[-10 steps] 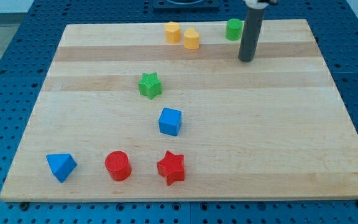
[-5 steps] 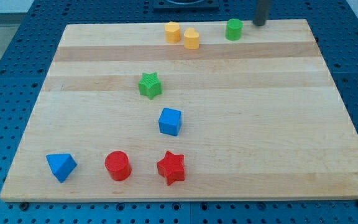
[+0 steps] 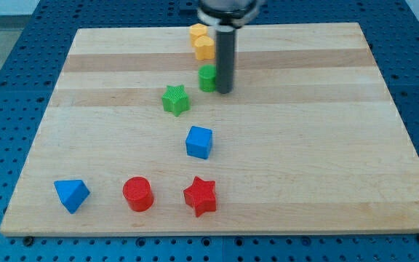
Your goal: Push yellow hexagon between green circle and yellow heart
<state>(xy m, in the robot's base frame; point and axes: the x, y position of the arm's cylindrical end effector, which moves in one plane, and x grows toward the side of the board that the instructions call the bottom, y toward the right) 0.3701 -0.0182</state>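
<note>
At twelve o'clock on the surface, the light, stiff yellow hexagon (image 3: 204, 48) should slide readily if shoved squarely on a flat side; my tip (image 3: 224, 91), with no gripper to open or close, touches the green circle (image 3: 208, 78).

- Arm enters from the view's top centre; only its dark round end shows, cut off by the frame edge.
- Straight dark rod (image 3: 225, 58) hangs upright below it.
- my tip (image 3: 224, 91) sits down on the surface, upper middle of the view.
- No tilt visible in the rod.
</note>
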